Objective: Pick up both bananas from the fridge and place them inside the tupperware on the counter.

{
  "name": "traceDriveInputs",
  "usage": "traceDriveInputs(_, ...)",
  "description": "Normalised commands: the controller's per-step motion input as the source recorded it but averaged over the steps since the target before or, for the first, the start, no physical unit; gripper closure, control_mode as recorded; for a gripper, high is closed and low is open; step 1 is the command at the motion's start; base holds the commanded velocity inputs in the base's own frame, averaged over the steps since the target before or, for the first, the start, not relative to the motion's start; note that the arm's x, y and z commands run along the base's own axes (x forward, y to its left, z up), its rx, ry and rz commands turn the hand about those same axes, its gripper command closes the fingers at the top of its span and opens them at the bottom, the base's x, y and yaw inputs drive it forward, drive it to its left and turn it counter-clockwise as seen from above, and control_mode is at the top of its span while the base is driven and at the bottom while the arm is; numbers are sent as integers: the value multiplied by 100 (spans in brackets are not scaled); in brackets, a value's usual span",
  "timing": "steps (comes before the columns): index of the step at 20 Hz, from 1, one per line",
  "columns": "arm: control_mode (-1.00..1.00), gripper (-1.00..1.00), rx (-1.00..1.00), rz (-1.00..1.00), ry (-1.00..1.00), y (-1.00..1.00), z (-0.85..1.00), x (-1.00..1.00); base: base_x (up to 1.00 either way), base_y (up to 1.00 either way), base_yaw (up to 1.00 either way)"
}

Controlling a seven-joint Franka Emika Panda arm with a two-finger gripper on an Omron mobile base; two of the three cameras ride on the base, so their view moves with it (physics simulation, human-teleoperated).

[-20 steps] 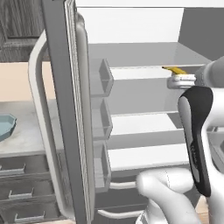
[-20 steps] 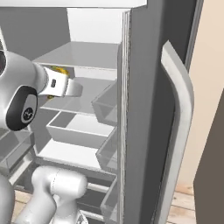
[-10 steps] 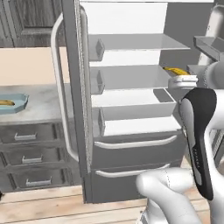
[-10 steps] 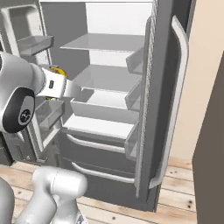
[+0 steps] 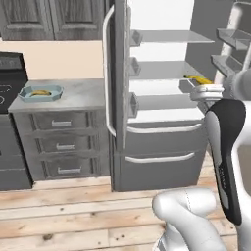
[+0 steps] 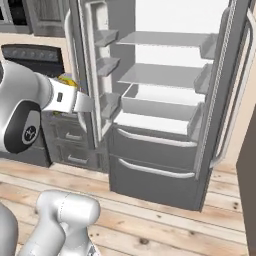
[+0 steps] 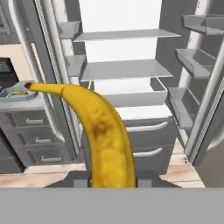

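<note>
The gripper (image 5: 203,87) is closed narrow on a banana (image 7: 98,131), which rises from between the jaws in the hand view and curves up and left to a dark tip. In the left base view the held banana (image 5: 197,78) shows as a short yellow curve just above the white hand, in front of the open fridge (image 5: 162,98). In the right base view a sliver of yellow (image 6: 65,79) shows above the forearm, near the left door.

The fridge (image 6: 165,100) stands with both doors swung open. Its white interior shows grey shelves (image 7: 124,69) with nothing visible on them, and the clear door bins (image 7: 194,61) on the right door likewise show no contents. Two lower drawers with curved bar handles (image 5: 157,159) are shut.

The counter (image 5: 73,95) lies left of the fridge, over dark grey drawers with metal handles (image 5: 61,123). The tupperware (image 5: 41,93) sits near the counter's left edge, just beside the black stovetop (image 5: 7,90). A second banana (image 5: 41,92) lies inside it, flat and within the rim. In the hand view the tupperware (image 7: 13,92) appears at the left, partly behind the tip of the held banana, with a yellow shape inside.

The held banana is well apart from the tupperware, with the fridge's left door (image 5: 117,73) between them in the left base view.
</note>
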Motion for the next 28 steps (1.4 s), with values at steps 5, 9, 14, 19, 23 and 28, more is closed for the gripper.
traceDriveInputs(5, 100, 100, 0, 0, 0, 0, 0, 0, -49, 100, 25)
traceDriveInputs(9, 100, 100, 0, 0, 0, 0, 0, 0, -1, 100, 17)
traceDriveInputs(14, 100, 100, 0, 0, 0, 0, 0, 0, 61, 91, 0)
traceDriveInputs(19, 100, 100, 0, 0, 0, 0, 0, 0, 85, 62, 0)
traceDriveInputs(23, 100, 100, 0, 0, 0, 0, 0, 0, 96, 25, 0)
traceDriveInputs(28, 100, 100, 0, 0, 0, 0, 0, 0, 100, 5, -10)
